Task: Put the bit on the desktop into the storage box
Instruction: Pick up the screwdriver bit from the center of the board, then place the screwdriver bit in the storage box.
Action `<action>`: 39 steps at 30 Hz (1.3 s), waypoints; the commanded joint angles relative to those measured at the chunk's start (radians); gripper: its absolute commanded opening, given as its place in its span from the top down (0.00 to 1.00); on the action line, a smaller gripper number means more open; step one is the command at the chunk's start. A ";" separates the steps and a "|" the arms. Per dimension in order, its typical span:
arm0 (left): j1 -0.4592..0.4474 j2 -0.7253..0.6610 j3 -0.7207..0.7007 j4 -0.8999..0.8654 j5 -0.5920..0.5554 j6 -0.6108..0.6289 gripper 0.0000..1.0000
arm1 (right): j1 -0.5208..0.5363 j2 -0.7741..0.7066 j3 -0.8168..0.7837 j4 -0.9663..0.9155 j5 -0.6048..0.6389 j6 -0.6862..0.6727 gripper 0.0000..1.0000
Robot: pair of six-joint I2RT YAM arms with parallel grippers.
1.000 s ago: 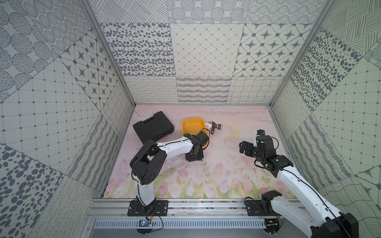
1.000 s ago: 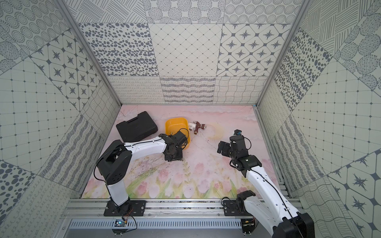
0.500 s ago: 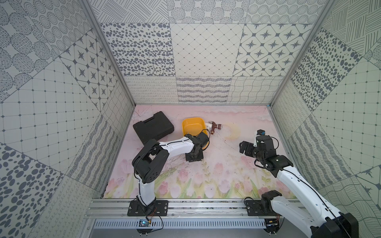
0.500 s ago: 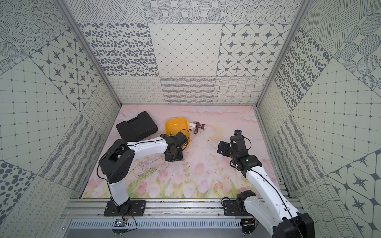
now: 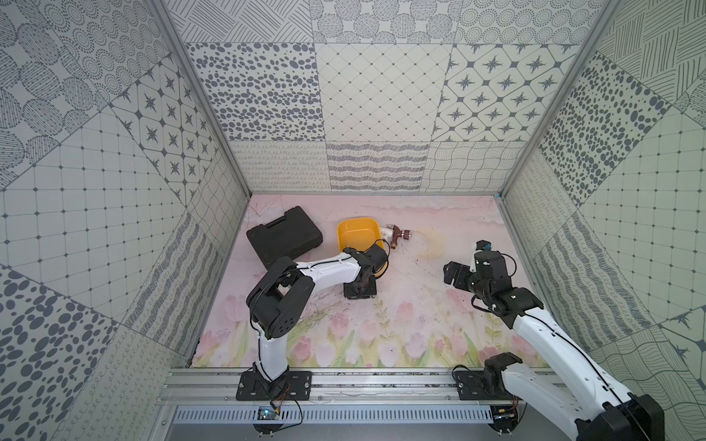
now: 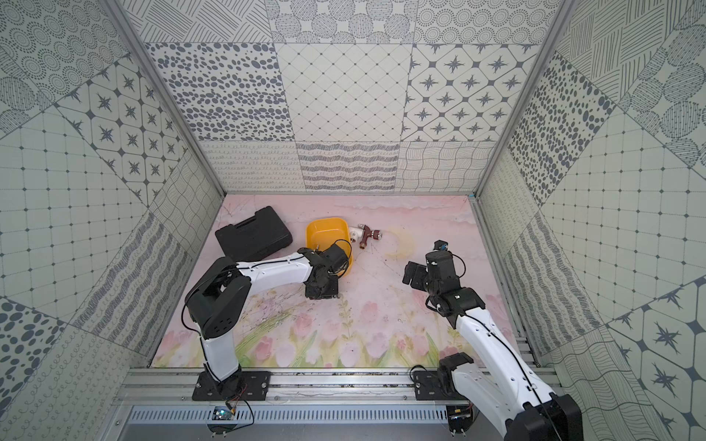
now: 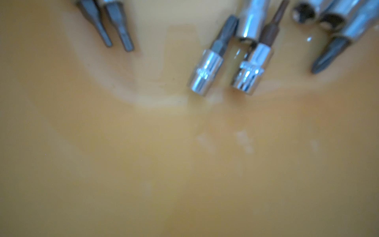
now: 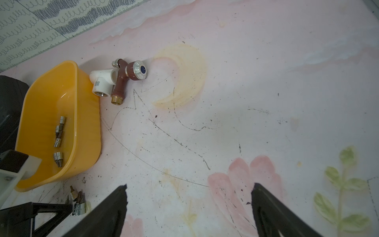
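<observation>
Left fingers (image 8: 61, 207) at bits (image 8: 77, 202) beside storage box (image 8: 41, 98)
Right fingers (image 8: 114, 205) spread wide, released; left fingers' grip state cannot be told.

- Bright, even and diffuse in both top views; only soft shadows on the desktop (image 5: 420, 317).
- Heavily blurred in the left wrist view, with glare on chrome bits (image 7: 206, 71).
- Sharp in the right wrist view, pale sheen on the storage box (image 8: 67, 98).
</observation>
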 commanded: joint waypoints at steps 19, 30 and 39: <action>-0.035 -0.257 -0.050 -0.029 -0.104 0.100 0.92 | -0.008 -0.011 0.002 0.034 -0.009 0.016 0.03; -0.001 -0.244 0.153 -0.061 -0.125 0.252 0.96 | -0.008 -0.018 0.002 0.033 -0.009 0.018 0.03; 0.101 -0.130 0.305 -0.034 -0.072 0.340 0.96 | -0.009 -0.025 -0.001 0.032 -0.006 0.018 0.03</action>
